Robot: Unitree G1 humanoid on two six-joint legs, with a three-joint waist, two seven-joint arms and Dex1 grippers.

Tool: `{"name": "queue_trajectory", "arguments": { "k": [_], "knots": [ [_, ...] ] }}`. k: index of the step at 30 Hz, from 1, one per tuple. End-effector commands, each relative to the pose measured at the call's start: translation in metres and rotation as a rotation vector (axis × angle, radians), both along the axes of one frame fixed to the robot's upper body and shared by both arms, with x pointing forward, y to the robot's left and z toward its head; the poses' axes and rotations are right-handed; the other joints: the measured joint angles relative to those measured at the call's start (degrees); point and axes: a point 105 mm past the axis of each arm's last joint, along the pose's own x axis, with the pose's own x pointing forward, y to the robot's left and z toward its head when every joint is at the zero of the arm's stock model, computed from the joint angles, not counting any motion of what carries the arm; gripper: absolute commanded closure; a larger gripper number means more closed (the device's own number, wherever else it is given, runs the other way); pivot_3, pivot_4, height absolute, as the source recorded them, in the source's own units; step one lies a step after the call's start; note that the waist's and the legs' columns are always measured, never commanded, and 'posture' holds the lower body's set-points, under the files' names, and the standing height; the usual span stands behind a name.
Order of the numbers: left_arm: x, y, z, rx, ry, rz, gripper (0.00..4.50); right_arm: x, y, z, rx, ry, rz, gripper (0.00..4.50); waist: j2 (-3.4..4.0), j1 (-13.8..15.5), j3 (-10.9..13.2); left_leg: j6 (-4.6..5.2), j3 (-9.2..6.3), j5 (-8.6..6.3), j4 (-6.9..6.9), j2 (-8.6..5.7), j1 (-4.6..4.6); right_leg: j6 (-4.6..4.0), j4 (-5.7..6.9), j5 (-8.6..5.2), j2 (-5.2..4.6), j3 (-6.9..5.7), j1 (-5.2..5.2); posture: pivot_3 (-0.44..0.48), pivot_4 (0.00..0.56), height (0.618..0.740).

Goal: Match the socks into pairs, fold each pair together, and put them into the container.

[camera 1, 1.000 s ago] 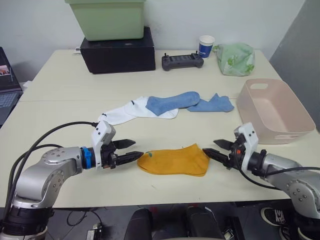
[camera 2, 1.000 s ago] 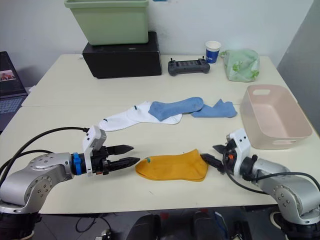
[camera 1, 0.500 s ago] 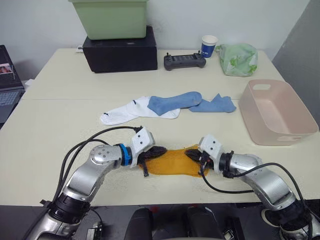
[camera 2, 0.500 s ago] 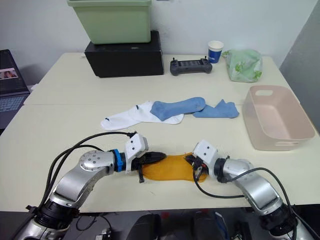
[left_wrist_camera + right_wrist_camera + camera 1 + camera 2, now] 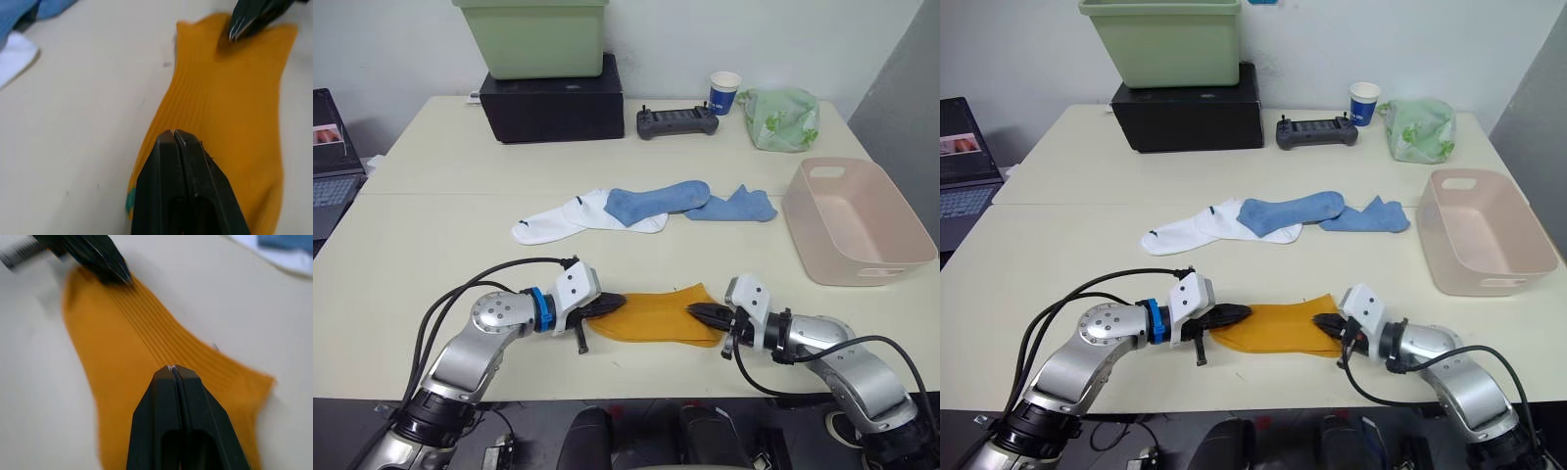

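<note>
Both grippers shut on top of orange sock

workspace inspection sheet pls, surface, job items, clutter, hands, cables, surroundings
surface: pale table, seam running across it.
job's things: orange sock flat near the front edge; white sock partly under a blue sock, second blue sock beside it; pink tub to the right holds no socks.
clutter: green bin on black box, controller, paper cup, green bag at the back.
grippers: left hand shut on top of the orange sock's left end; right hand shut on top of its right end.
cables: black cables looping along the left arm, more by the right arm.
surroundings: laptop at left, pale wall behind.
</note>
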Motion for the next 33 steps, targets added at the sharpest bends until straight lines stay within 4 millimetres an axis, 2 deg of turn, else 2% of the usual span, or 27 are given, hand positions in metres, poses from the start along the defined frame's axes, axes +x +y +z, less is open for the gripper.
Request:
{"name": "queue_trajectory", "arguments": {
  "k": [1, 5, 10, 12, 16, 19, 22, 25, 28, 30, 33],
  "knots": [
    [-0.009, 0.002, -0.003, 0.063, 0.005, -0.047, 4.5, -0.001, 0.0, -0.005, -0.04, 0.013, 0.009, 4.45, 0.0, 0.02, 0.0, 0.0, 0.0, 0.0, 0.01, -0.01, 0.0, 0.0, 0.0, 0.0, 0.0, 0.0, 0.01, 0.0, 0.15, 0.74],
    [-0.008, 0.019, -0.024, 0.174, 0.023, -0.004, 4.5, -0.007, -0.014, -0.02, -0.118, 0.065, 0.009, 4.45, 0.0, 0.12, 0.0, 0.0, 0.03, 0.0, 0.01, -0.05, 0.01, 0.0, -0.01, 0.0, -0.02, 0.02, 0.0, 0.0, 0.15, 0.74],
    [-0.01, 0.029, -0.03, 0.199, 0.045, 0.011, 4.5, -0.009, -0.04, -0.03, -0.205, 0.088, -0.022, 4.45, -0.02, 0.13, -0.03, 0.0, 0.03, 0.0, 0.02, -0.05, 0.04, 0.0, -0.01, 0.0, -0.02, 0.02, 0.04, 0.0, 0.15, 0.74],
    [-0.011, 0.029, -0.029, 0.195, 0.042, 0.012, 4.5, -0.011, -0.045, -0.027, -0.198, 0.082, -0.017, 4.45, -0.05, 0.14, -0.06, 0.0, 0.03, 0.0, 0.02, -0.05, 0.08, 0.01, -0.02, 0.0, -0.03, 0.02, 0.09, 0.0, 0.15, 0.74],
    [-0.016, 0.025, -0.017, 0.119, 0.054, -0.005, 4.5, -0.014, -0.046, -0.006, -0.098, 0.071, -0.009, 4.45, -0.05, 0.14, -0.06, 0.0, 0.02, 0.0, 0.02, -0.03, 0.1, 0.01, -0.01, 0.0, -0.03, 0.01, 0.1, 0.0, 0.15, 0.74],
    [-0.017, 0.026, 0.0, 0.045, 0.034, 0.004, 4.5, -0.005, -0.049, 0.018, 0.03, 0.092, -0.087, 4.45, -0.05, -0.06, -0.06, 0.0, 0.04, 0.0, 0.02, -0.01, 0.08, 0.0, 0.02, 0.0, -0.02, 0.03, 0.07, 0.0, 0.15, 0.74],
    [-0.019, 0.03, 0.015, 0.006, 0.0, -0.007, 4.5, 0.011, -0.065, 0.023, 0.063, 0.127, -0.212, 3.88, -0.05, 0.05, -0.06, 0.0, 0.0, 0.0, 0.02, -0.01, 0.07, 0.0, 0.05, 0.0, -0.02, -0.01, 0.06, 0.0, 0.15, 0.74],
    [-0.023, 0.028, 0.023, -0.022, -0.009, -0.017, 3.58, 0.02, -0.076, 0.015, 0.038, 0.179, -0.303, 2.82, -0.05, 0.09, -0.06, 0.0, 0.02, 0.0, 0.02, -0.03, 0.07, 0.0, 0.03, 0.0, -0.03, 0.01, 0.07, 0.0, 0.15, 0.74],
    [-0.021, 0.023, 0.027, -0.026, -0.043, -0.007, 2.62, 0.02, -0.075, 0.003, -0.004, 0.223, -0.306, 1.76, -0.05, 0.1, -0.06, 0.0, 0.03, 0.0, 0.0, -0.04, 0.06, 0.0, 0.01, 0.0, -0.04, 0.02, 0.06, 0.0, 0.15, 0.74],
    [-0.02, 0.021, 0.025, -0.016, -0.056, -0.014, 2.61, 0.017, -0.071, -0.001, 0.011, 0.261, -0.284, 1.11, -0.05, 0.1, -0.06, 0.0, 0.04, 0.0, 0.0, -0.04, 0.06, 0.0, 0.01, 0.0, -0.04, 0.02, 0.05, 0.0, 0.15, 0.74],
    [-0.019, 0.021, 0.024, -0.024, -0.057, -0.003, 2.61, 0.01, -0.065, -0.012, -0.031, 0.298, -0.242, 1.11, -0.05, 0.1, -0.06, 0.0, 0.04, 0.0, 0.0, -0.03, 0.06, 0.0, 0.01, 0.0, -0.03, 0.03, 0.04, 0.0, 0.15, 0.74]
  ]
}}
